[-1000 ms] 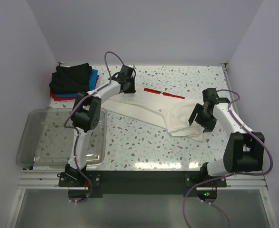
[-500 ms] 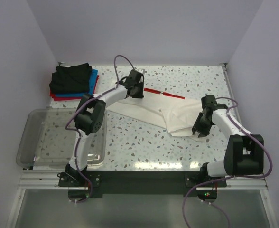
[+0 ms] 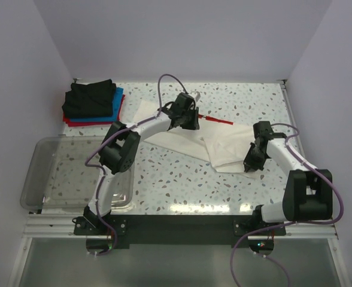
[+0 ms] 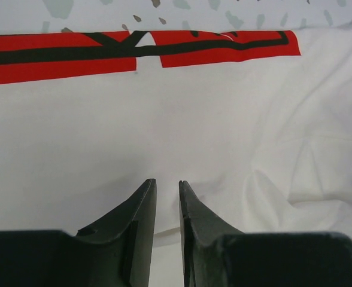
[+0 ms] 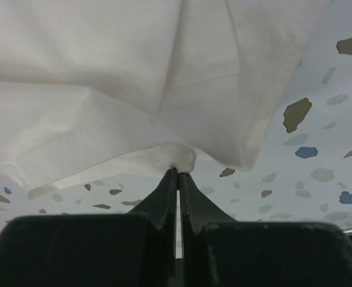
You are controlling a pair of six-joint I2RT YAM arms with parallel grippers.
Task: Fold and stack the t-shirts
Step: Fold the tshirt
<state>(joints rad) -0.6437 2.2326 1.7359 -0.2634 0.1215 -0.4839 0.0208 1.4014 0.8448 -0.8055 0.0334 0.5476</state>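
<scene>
Top view: the white t-shirt [image 3: 185,140] lay spread across mid-frame on the bench [image 3: 164,179]. The folded t-shirts [image 3: 92,103], black, blue and red, were stacked at upper left. The left gripper [image 3: 187,118] was at the shirt's upper edge and the right gripper [image 3: 251,162] at its right edge.

Left wrist view: the jaws stood a narrow slit apart above white cloth, holding nothing.

Right wrist view: the jaws were pinched on the shirt's hem.

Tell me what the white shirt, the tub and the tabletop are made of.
white t-shirt: soft matte cloth, perhaps cotton; wrinkles, stitched hem.
tub: clear glossy plastic, it seems; speckles show through.
table: hard, speckled, terrazzo-like stone or laminate; unclear which.
</scene>
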